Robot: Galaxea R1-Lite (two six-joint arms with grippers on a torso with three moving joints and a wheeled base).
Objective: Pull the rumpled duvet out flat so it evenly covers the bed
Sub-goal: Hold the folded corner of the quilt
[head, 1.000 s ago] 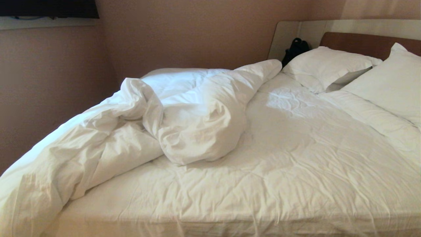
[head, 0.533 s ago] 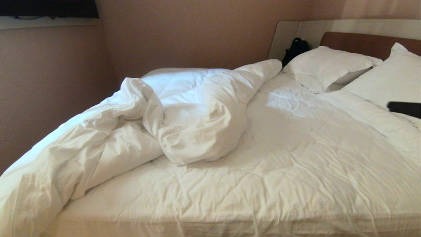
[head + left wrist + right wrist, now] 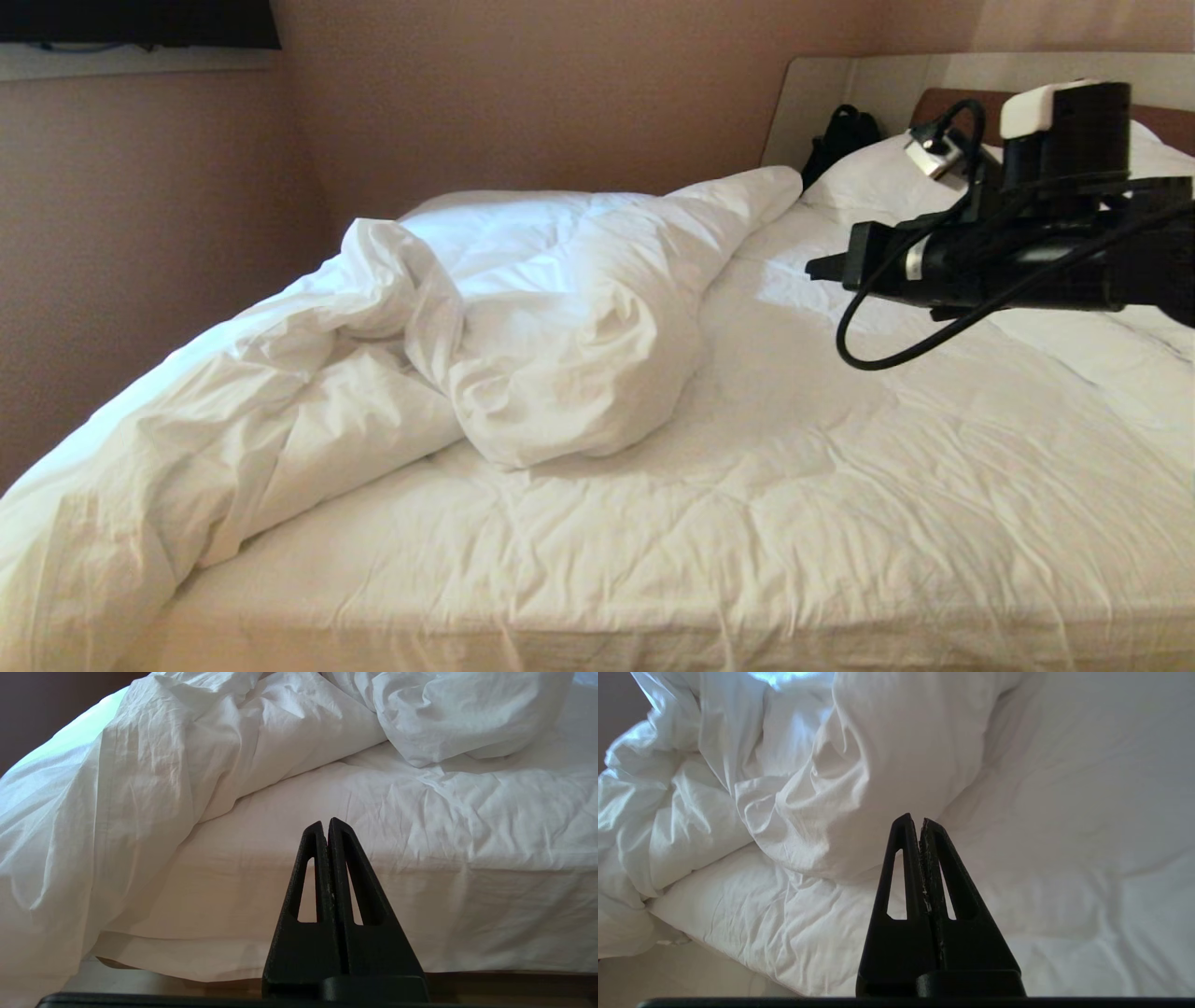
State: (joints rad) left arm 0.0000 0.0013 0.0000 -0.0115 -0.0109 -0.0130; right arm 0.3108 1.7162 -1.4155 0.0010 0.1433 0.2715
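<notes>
On the near half of the large white-sheeted bed (image 3: 794, 523), the wrinkled white sheet lies exposed. At the bed's near edge, the left gripper (image 3: 328, 826) hangs low, jaws pressed together. Mid-bed, the puffy, wrinkled white cotton duvet (image 3: 448, 327) is bunched along the left side. Above the right side, the right gripper (image 3: 814, 269) hovers, fingers closed on nothing. White pillows (image 3: 873, 173) lean against the brown wooden headboard (image 3: 952, 103).

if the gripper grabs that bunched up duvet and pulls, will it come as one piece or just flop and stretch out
Likely floppy: the duvet lies in soft folds, so a pulled edge should trail first. Its puffy bulk suggests it is light for its size, though it may drag on the bed.
</notes>
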